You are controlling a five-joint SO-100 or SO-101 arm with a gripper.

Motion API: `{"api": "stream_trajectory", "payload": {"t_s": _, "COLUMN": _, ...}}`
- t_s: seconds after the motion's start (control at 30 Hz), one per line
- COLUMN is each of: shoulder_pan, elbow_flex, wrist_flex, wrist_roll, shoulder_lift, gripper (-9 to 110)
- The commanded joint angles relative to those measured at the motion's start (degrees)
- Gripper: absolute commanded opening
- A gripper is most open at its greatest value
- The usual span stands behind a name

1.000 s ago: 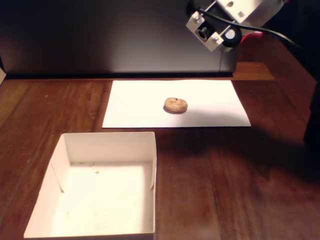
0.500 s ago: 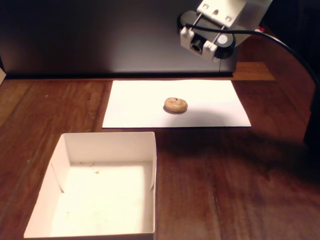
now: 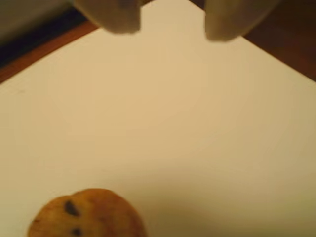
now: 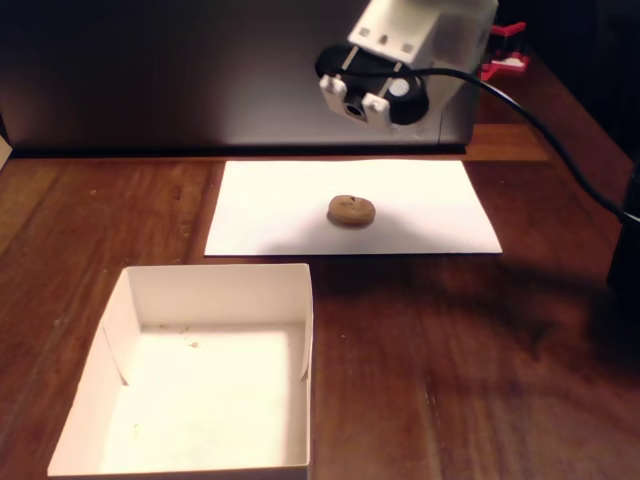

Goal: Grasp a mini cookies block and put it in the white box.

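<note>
The mini cookies block (image 4: 351, 210) is a small round tan cookie with dark chips. It lies on a flat white paper sheet (image 4: 270, 210) in the fixed view. The wrist view shows the cookie (image 3: 89, 215) at the bottom left edge, partly cut off. My gripper (image 3: 173, 24) is open, its two pale fingertips blurred at the top of that view, well apart from the cookie and above the paper. In the fixed view the arm's white head with its camera (image 4: 372, 95) hangs above the paper's far edge. The white box (image 4: 215, 292) stands empty at the front left.
A dark grey panel (image 4: 200, 70) runs along the back of the wooden table. A black cable (image 4: 560, 140) trails from the arm to the right, a red clamp (image 4: 505, 60) sits behind it, and a dark object (image 4: 628, 250) stands at the right edge.
The arm's head has moved left and downward over the paper's far edge, and its shadow now falls on the cookie. The cookie and the box have not moved.
</note>
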Motion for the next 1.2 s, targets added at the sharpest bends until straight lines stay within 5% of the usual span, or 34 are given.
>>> {"api": "stream_trajectory", "payload": {"t_s": 0.0, "shoulder_pan": -0.7, "elbow_flex": -11.7, "wrist_flex": 2.1, "wrist_roll": 0.9, "shoulder_lift": -1.9, "gripper": 9}}
{"api": "stream_trajectory", "payload": {"t_s": 0.6, "shoulder_pan": -3.3, "elbow_flex": -14.1, "wrist_flex": -0.4, "wrist_roll": 3.3, "shoulder_lift": -13.6, "gripper": 31}}
{"api": "stream_trajectory", "payload": {"t_s": 1.17, "shoulder_pan": -2.7, "elbow_flex": -1.9, "wrist_flex": -9.8, "wrist_roll": 4.0, "shoulder_lift": -12.6, "gripper": 34}}
